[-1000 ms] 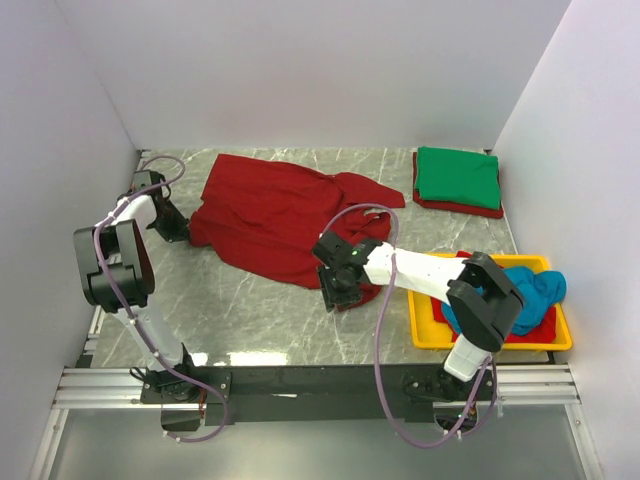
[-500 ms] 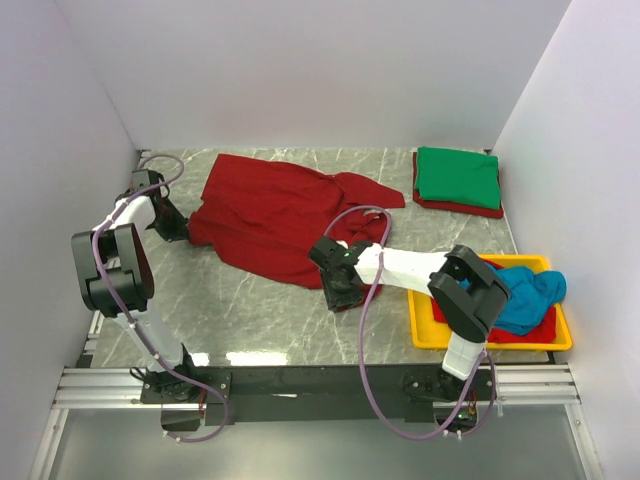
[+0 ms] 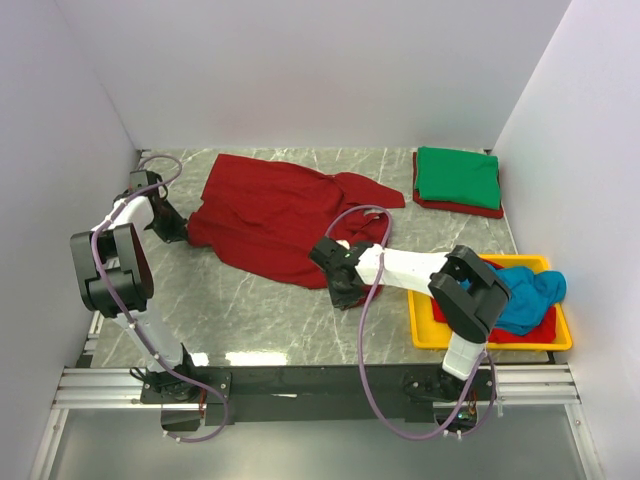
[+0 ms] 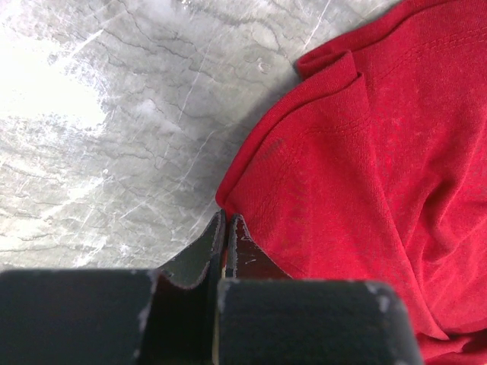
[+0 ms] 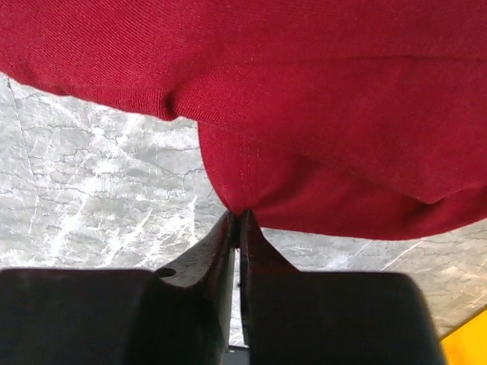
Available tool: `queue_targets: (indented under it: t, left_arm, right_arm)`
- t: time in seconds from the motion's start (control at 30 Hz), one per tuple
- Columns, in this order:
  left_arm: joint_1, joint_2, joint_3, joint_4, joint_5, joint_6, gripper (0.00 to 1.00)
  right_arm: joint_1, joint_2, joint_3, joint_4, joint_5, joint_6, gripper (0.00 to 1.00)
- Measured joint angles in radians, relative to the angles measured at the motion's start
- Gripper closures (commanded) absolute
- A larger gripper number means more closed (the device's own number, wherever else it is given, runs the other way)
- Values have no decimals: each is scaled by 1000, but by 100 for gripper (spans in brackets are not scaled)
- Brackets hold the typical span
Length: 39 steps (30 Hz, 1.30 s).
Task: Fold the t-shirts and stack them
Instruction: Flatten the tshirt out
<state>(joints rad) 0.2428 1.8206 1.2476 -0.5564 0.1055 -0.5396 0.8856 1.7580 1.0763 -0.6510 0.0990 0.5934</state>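
A red shirt (image 3: pixel 270 215) is shown spread, rumpled, on the table (image 3: pixel 240 310). Its left edge is pinched in the left hand (image 4: pixel 227 228), and its near-right corner is clamped in the right hand (image 5: pixel 237 222). A folded green shirt (image 3: pixel 457 177) is seen far right, and a teal shirt (image 3: pixel 530 290) is heaped in the tray (image 3: pixel 425 335).

1. I saw grey marbled tabletop (image 3: pixel 250 315) beneath my left pincer (image 3: pixel 176 231) and right pincer (image 3: pixel 342 296).
2. Plain white walls (image 3: pixel 300 70) closed in beyond both and outward of each.
3. Bright glare (image 4: pixel 46 99) washed the stone ahead-left of my left pincer.
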Motion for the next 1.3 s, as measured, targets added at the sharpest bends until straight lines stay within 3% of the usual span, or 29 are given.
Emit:
queue_targets:
  t: [0.03,0.23,0.57,0.8,1.13,1.3]
  left_arm:
    - [0,0,0,-1,3,0,99]
    - [1,0,2,-5,7,-3,99]
    - [34,-69,28,-28,27,-59,99]
    - [70,-172,65,-55,34,-101,99]
    - [100,-351,86,-132,32,-128,100]
    - [114,-443,161,-204,0,-128,100]
  right_arm:
    - [0,-2,-2,1,2,2,99]
    - [-17,-34,-5,-48,18,8,100]
    - [-158,-297,71,-230,98,-48,100]
    - [-187,-431,127,-375,146,-76,100]
    - [-196,-592,318,-541,209,-68,100]
    - [-196,-611,533,-627,263,-59,100]
